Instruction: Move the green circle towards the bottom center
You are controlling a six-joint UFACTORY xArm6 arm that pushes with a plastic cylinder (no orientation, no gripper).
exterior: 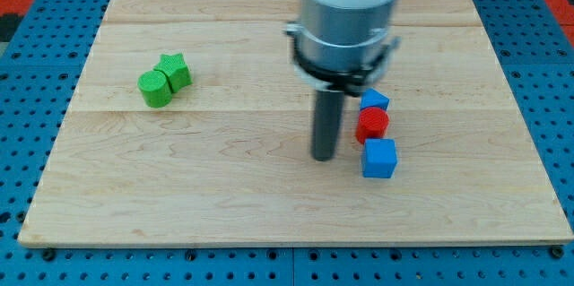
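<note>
The green circle (155,89) lies on the wooden board at the view's left, touching a green star (175,71) just up and right of it. My tip (324,157) is near the board's middle, far to the right of both green blocks. It stands just left of a column of three blocks: a blue block (374,101), a red circle (371,125) and a blue cube (379,158).
The wooden board (224,205) lies on a blue perforated table. The arm's grey and white body (345,17) hangs over the board's top middle and hides part of it. The board's bottom edge runs near the view's bottom.
</note>
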